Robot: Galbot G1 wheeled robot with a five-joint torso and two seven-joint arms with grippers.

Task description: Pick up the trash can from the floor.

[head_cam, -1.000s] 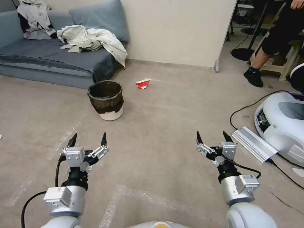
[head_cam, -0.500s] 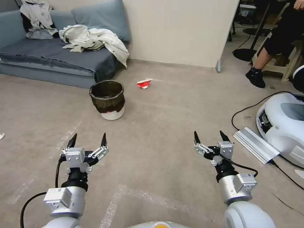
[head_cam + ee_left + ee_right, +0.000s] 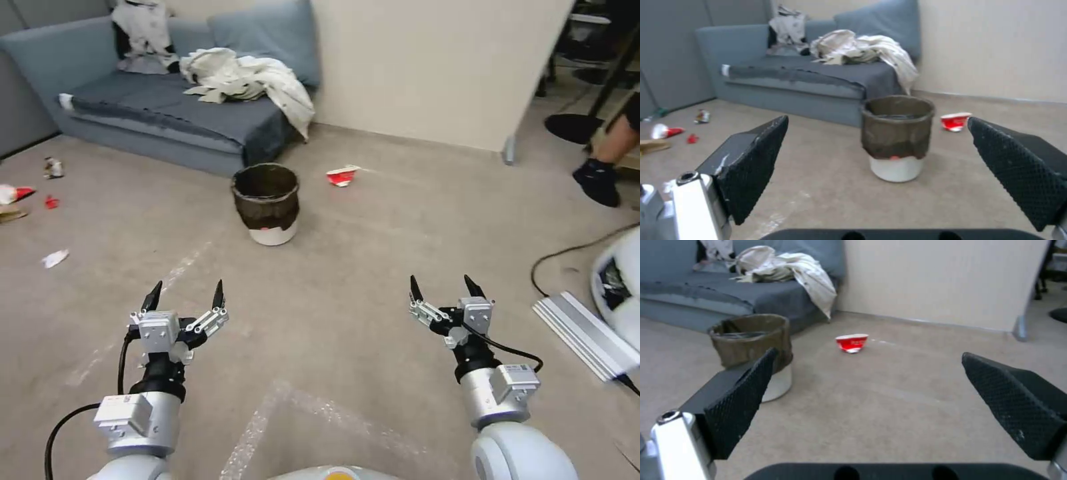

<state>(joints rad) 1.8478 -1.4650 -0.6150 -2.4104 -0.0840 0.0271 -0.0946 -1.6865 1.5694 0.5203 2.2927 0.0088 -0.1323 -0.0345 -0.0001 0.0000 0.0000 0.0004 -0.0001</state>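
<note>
Closest to my camera, both arms are held out low over the flat beige-grey carpet floor (image 3: 347,333), side by side and well apart. I have the left gripper (image 3: 185,300) with its two black fingers spread wide, holding nothing, and the right gripper (image 3: 445,292) spread wide and empty too. I read this as a carrying pose for driving: arms tucked forward, jaws ready, nothing near enough to reach.

Past them the carpet carries faint pale tape marks (image 3: 180,270), and beyond those stands the trash can (image 3: 266,203), a small round white plastic bucket lined with a dark brown-black bag folded down over its rim. It sits upright on the carpet, well ahead of both grippers and somewhat nearer the left one's line; in the left wrist view it stands between the two finger pads (image 3: 756,163). Nothing touches it. I judge the pick has not begun and the base must close in first.

Just beyond the bin and to its right lies a crushed red-and-white cup (image 3: 342,175), apart from it, which I must not mistake for my target. Off to my left, small scraps of litter (image 3: 20,197) are scattered on the carpet. Farthest back, a grey-blue fabric sofa (image 3: 167,117) stands against the pale wall (image 3: 427,60), with rumpled off-white clothing (image 3: 247,77) heaped on its seat.
</note>
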